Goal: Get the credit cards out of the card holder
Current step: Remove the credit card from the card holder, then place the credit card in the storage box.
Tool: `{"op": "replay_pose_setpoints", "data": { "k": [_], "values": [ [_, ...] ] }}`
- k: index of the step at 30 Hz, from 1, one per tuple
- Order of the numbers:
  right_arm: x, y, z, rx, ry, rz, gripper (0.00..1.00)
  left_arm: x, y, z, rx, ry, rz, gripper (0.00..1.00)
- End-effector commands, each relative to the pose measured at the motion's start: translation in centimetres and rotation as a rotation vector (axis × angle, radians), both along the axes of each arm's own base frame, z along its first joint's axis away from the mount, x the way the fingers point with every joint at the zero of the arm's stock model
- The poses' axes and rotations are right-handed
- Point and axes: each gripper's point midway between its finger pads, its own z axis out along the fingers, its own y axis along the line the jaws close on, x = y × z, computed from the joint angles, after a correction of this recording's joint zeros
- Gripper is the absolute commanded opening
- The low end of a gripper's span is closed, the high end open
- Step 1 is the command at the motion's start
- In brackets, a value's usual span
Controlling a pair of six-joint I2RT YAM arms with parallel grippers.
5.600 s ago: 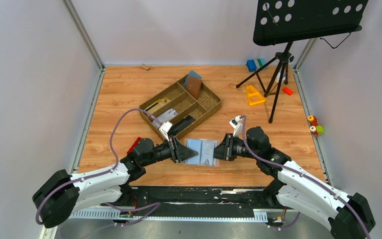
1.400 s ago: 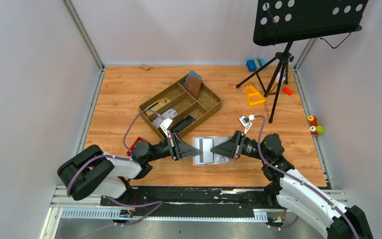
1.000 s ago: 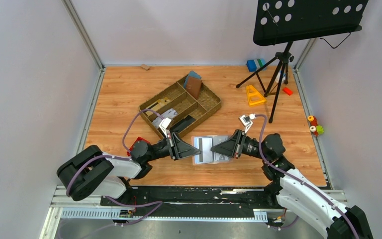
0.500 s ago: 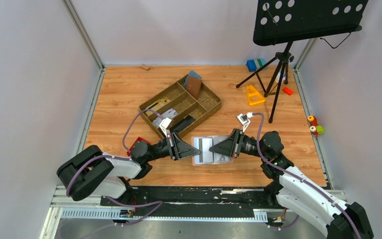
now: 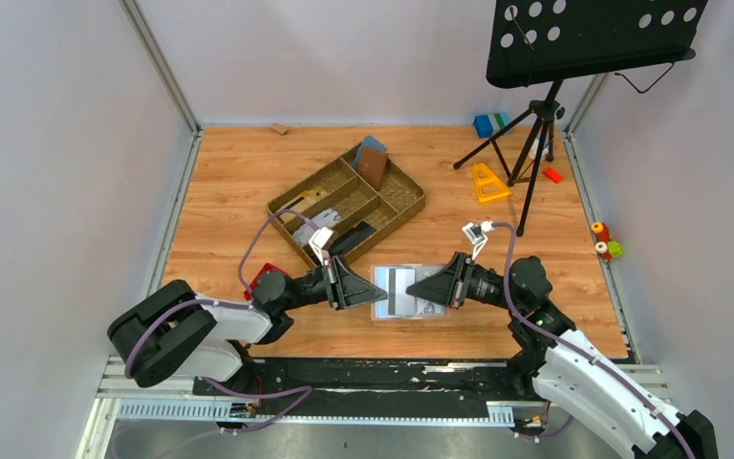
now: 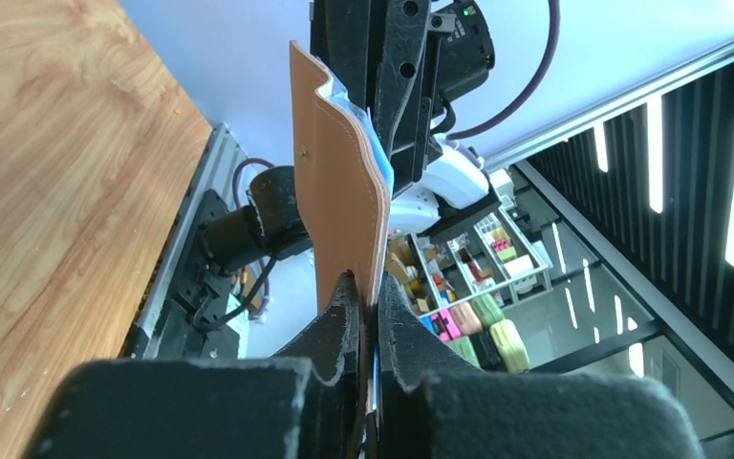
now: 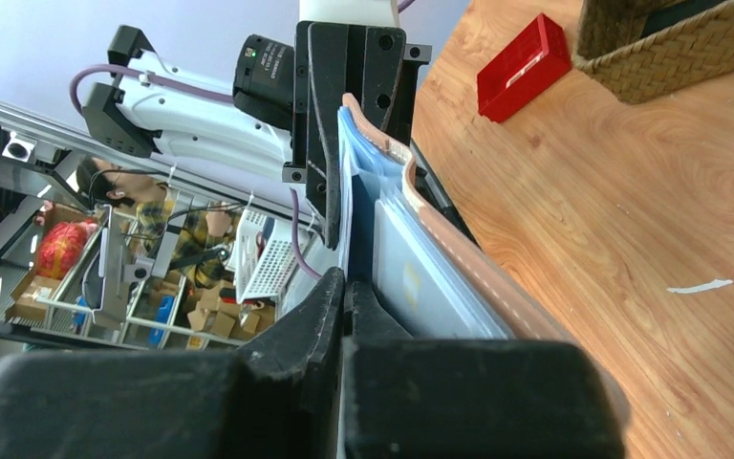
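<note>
With the left gripper clamping the open card holder above the table (near its front edge), the right gripper pinches what looks like a card, which next needs a straight pull.

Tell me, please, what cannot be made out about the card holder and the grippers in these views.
- Card count in the card holder: too small from the top camera; edge-on in both wrist views.
- What the shut right gripper pinches, card or pocket lining: its own fingers cover the contact, right wrist view.
- Contents of the woven tray: too small from above; cut off at the right wrist view's edge.
</note>
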Motion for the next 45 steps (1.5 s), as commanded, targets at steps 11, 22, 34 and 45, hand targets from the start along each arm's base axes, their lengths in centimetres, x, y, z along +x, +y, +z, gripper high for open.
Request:
{"op": "replay_pose_setpoints", "data": {
  "k": [11,22,34,45],
  "values": [
    [2.1,-1.9,0.2,-0.051,-0.036,-0.128,0.00,1.6,2.4,1.7,0.045,-0.118,0.150,0.00],
    [5.5,-3.8,-1.7,-0.137,0.006,-0.348,0.00,6.8,11.5,-4.3,0.816,-0.182,0.605,0.00],
    [10.5,-1.6,0.0,-0.114,0.050,-0.397,0.00,7.8,15.8,0.0,0.994,-0.294,0.748,0.00],
    [18.7,7.8,-1.6,-0.202,0.223,-0.423,0.00,10.5,23.8,3.2,1.317,-0.387,1.084,0.00]
  ]
}}
